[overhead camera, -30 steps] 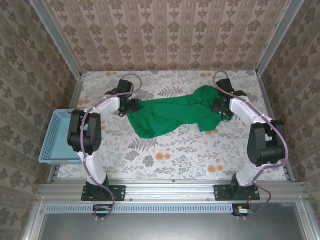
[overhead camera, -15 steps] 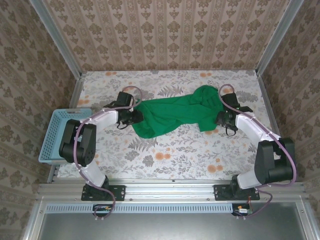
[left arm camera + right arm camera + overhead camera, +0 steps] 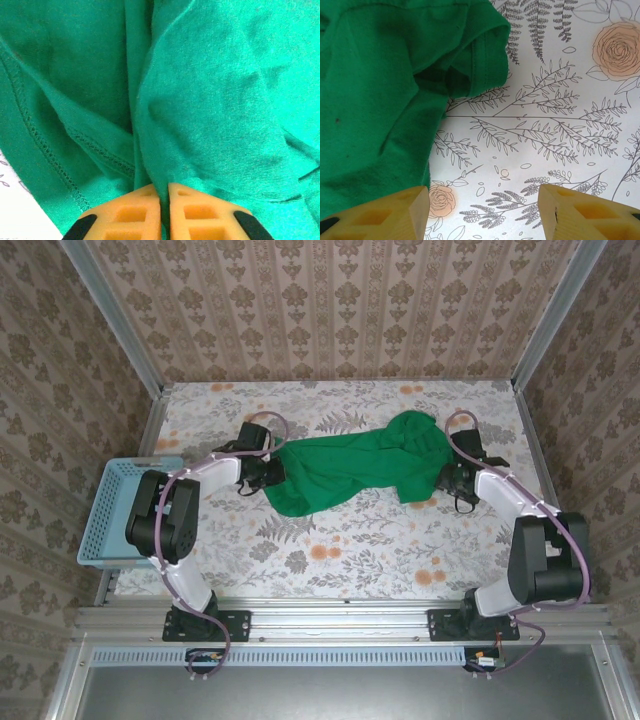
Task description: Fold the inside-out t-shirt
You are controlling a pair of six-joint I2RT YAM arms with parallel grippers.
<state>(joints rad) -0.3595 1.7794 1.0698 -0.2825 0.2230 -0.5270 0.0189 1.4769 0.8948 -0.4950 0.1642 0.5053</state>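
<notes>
A fold of the t-shirt (image 3: 340,468) is pinched in the closed left gripper (image 3: 164,196), presumably for spreading, while the right gripper (image 3: 482,194) is held agape and empty beside it.

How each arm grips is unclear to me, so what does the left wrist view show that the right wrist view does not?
Only left wrist: the left fingers shut together, pinching a fold of the shirt, beside a stitched hem. Only right wrist: the right fingers spread wide with nothing between them, over bare tablecloth next to a sleeve. Both: green shirt cloth, orange fingers and some tablecloth.
</notes>
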